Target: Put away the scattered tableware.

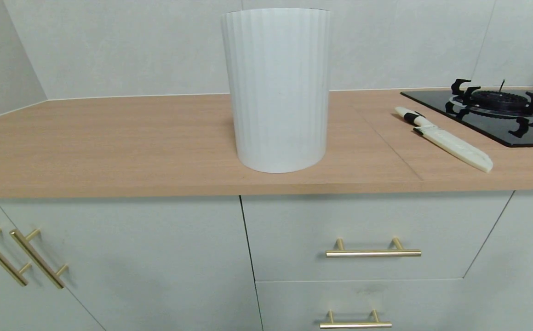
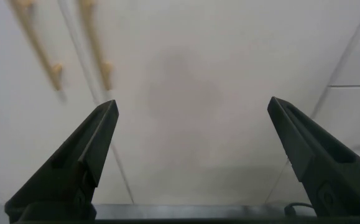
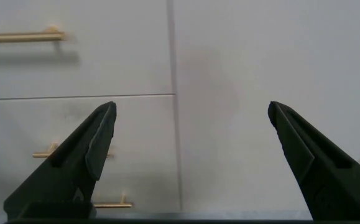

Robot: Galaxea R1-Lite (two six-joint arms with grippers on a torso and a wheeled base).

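A tall white ribbed container (image 1: 277,89) stands upright on the wooden countertop (image 1: 110,142), near its front edge. To its right a cream-coloured knife (image 1: 443,138) with a black band lies flat on the counter beside the hob. My left gripper (image 2: 192,115) is open, facing pale cabinet doors with brass handles (image 2: 43,43), with nothing between its fingers. My right gripper (image 3: 192,115) is open too, facing the drawer fronts, and holds nothing.
A black glass hob (image 1: 491,112) with a burner grate occupies the counter's far right. Below the counter are pale cabinet doors with brass handles (image 1: 18,257) and drawers with brass bar handles (image 1: 373,252). A tiled wall backs the counter.
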